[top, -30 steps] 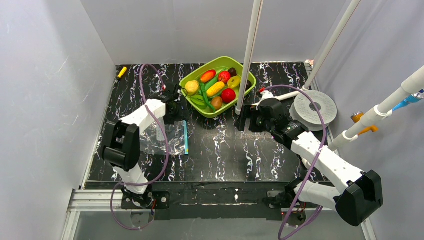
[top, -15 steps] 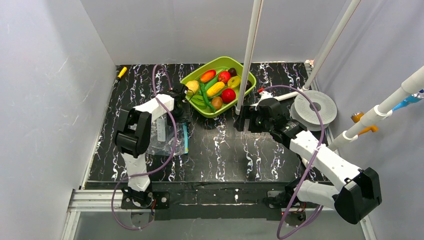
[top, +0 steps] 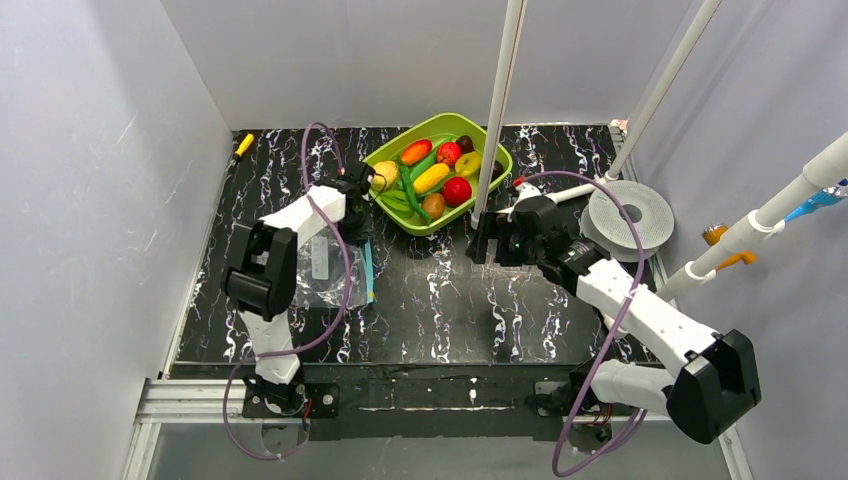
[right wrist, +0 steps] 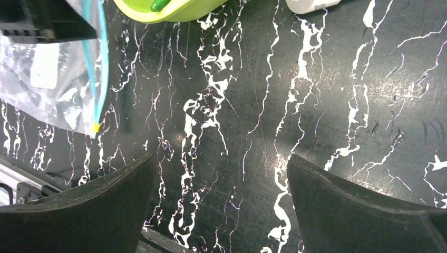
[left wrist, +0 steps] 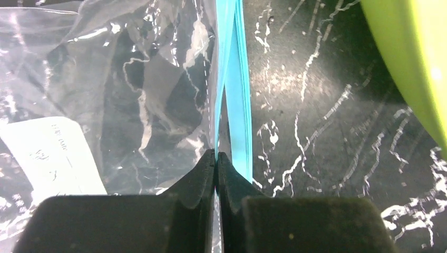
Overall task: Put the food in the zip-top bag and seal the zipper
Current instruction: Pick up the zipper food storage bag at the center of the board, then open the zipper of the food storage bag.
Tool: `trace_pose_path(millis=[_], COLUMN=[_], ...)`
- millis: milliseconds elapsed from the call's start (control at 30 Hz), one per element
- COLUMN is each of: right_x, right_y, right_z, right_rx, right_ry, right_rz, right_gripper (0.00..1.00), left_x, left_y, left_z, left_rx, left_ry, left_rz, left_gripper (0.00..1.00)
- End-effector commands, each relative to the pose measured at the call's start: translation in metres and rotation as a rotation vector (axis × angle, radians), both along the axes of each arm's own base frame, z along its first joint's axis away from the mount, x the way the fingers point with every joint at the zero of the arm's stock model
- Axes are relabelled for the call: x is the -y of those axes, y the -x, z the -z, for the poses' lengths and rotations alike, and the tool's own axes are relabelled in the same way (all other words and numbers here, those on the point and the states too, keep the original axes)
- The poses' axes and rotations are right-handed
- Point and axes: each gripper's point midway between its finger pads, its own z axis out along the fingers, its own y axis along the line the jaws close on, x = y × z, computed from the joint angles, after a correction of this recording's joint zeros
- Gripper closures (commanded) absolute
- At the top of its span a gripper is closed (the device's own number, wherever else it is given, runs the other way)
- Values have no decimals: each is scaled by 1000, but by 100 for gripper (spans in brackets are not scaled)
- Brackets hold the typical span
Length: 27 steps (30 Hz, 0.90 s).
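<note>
Bag (top: pixel 322 275): clear, crinkled film lying flat on the left half of the tabletop (top: pixel 450 310), which is black with white marble veining. Zipper (top: pixel 370 282): thin blue-teal strip along the bag's right edge. Food (top: pixel 432 178): glossy red, yellow, orange and green pieces, all in the lime-green tray (top: pixel 500 160) at far centre, none in the bag.

Left wrist view gives me what the overhead hides. The left end effector (left wrist: pixel 216 159) is pinched shut on one lip of the zipper (left wrist: pixel 234 79), and the second blue lip splays off to its right. I also see creases in the film and the white label (left wrist: pixel 52 158).

Right wrist view adds a small yellow tab (right wrist: pixel 95 126) at the zipper end away from the left end effector. Here the right end effector (right wrist: pixel 220 158) has its fingers spread wide, holding nothing, over bare tabletop.

Pose, overhead: left arm folded at the elbow, forearm reaching far-right, wrist just beside the tray's near-left corner. Right arm stretched diagonally from near right, its end effector just near of the tray.
</note>
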Motion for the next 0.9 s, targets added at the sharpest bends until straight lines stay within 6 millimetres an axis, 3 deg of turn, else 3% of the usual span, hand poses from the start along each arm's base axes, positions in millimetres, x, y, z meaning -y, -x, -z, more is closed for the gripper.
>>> trace_pose_path(millis=[0,233,433,600,867], right_x=[-11,-47,-115,-166,-208], right_y=[-4,-1,7,6,-8], right_z=[-4,-3,-31,-56,-75], right_rx=[-3,-55,-75,-58,-21], right_ry=[-31,-93,-211,-269,-299], right_rz=[-22,-135,-261,-323,-385], right_gripper=[0,0,0,0,22], left_x=[-3,0,5,15,17], left_y=[2,20,24,26,27], left_z=[-55,-117,-159,-166,-169], left_rx=[122,311,500,525,522], left_ry=[21,150,249,305,312], left_rz=[33,19,45,84,103], left_gripper=[100,100,100,100,100])
